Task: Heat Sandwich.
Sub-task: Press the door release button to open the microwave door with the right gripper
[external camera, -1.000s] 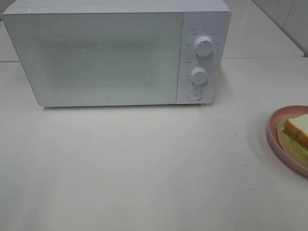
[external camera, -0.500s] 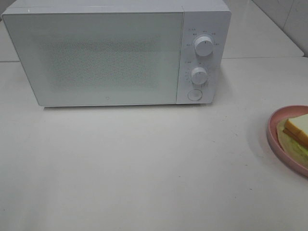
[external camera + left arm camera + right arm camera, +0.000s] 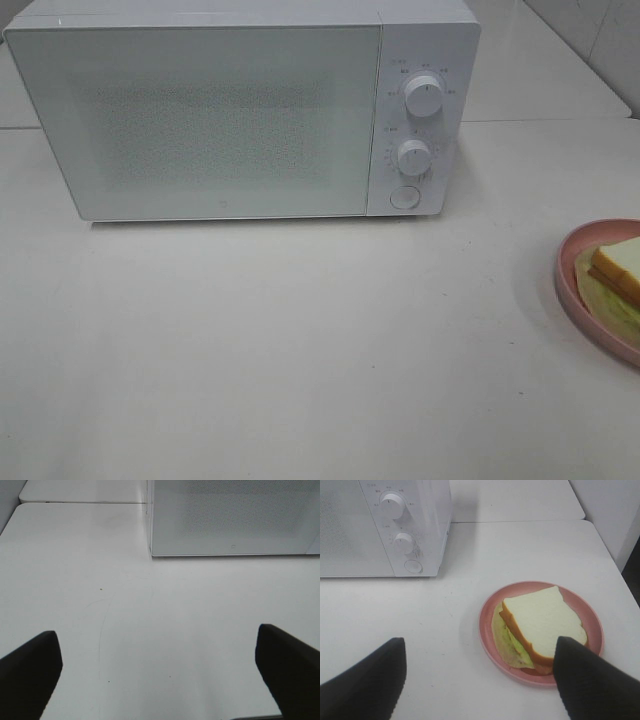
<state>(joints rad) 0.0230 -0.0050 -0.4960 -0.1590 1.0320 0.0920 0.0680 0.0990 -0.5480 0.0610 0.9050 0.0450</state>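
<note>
Sandwich: the sandwich (image 3: 542, 625) is lying flat on the pink plate (image 3: 484, 630), with white bread uppermost and a pale green layer showing along one side.
Plate: it is sitting on the table (image 3: 300, 340) at the right edge of the high view, well apart from the microwave oven (image 3: 445, 60) and forward of its control side.
Microwave oven: it is standing at the back of the table with its door (image 3: 200, 120) shut. The upper knob (image 3: 424, 97), the lower knob (image 3: 412, 157) and the round button (image 3: 404, 197) are facing the arms.
Why placed so: the plate is probably acting as the carrier, so the bread itself is not being squeezed. It is lying on the right arm's side, while the door's hinge edge is facing the left arm's side.
Right tool: the right tool (image 3: 479, 642) is hanging over the table with its jaws spread wide and nothing between them.
Sandwich to right tool: the sandwich is lying just beyond the jaws and off towards one finger (image 3: 585, 680), which is overlapping the plate's near rim in the wrist view. No contact is showing.
Left tool: the left tool (image 3: 156, 632) is also gaping wide and empty, over bare table, looking at the door's lower corner from near.
Step in hand: nothing is being gripped and the door is not yet open, so the task looks to be at its start, with the door likely coming before the plate.
</note>
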